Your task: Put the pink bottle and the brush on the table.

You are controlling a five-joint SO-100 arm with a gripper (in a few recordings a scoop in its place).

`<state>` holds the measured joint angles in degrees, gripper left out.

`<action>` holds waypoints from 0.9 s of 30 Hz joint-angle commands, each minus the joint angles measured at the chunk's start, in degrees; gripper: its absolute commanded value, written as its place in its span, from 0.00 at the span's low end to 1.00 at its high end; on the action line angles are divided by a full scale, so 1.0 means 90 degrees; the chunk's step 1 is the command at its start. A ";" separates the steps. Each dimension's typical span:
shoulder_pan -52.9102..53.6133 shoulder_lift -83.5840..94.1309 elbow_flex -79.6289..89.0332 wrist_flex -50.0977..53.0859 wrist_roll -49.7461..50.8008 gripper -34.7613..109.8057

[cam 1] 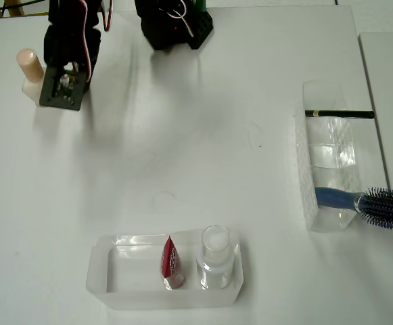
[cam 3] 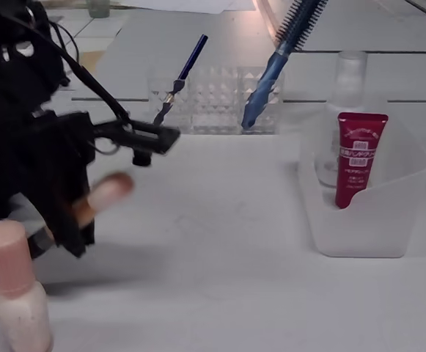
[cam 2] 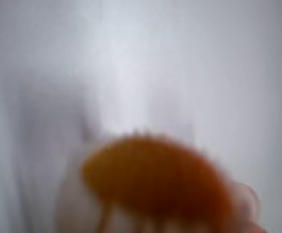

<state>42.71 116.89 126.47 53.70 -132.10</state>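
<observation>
Nearest the lens in the fixed view, the pink bottle [cam 3: 13, 293] stands upright on the white table [cam 3: 220, 242], its cap topmost; from overhead the same bottle [cam 1: 30, 73] sits at the table's far left, just beside the black arm. Behind it in the fixed view the fingers [cam 3: 73, 220] pinch the brush [cam 3: 104, 195], whose pale fluffy tip juts out to the right of the dark wrist, above the tabletop and apart from it. In the wrist view a blurred orange-tan mass, probably the brush [cam 2: 155, 179] seen very close, lies low in the picture against the pale table. A translucent tray [cam 1: 108, 281] near the bottom edge of the overhead view holds a red sachet [cam 1: 172, 263] and a clear bottle with a white cap [cam 1: 216, 257], side by side and upright. Well apart from them, at the right, a clear ribbed organizer [cam 1: 328, 166] carries a thin black pencil [cam 1: 339, 114] across its upper end and a blue hairbrush [cam 1: 379, 206] at its lower end, bristles overhanging the wall.
</observation>
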 commanded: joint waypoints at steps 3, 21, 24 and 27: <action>0.0088 0.0088 0.0283 -0.0313 0.0020 0.24; 0.0000 -0.0684 0.0088 -0.0850 0.0713 0.24; -0.0010 -0.0967 -0.0156 -0.0889 0.0918 0.24; -0.0010 -0.1162 -0.0303 -0.0928 0.1084 0.24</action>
<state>42.28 106.08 126.30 45.62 -122.70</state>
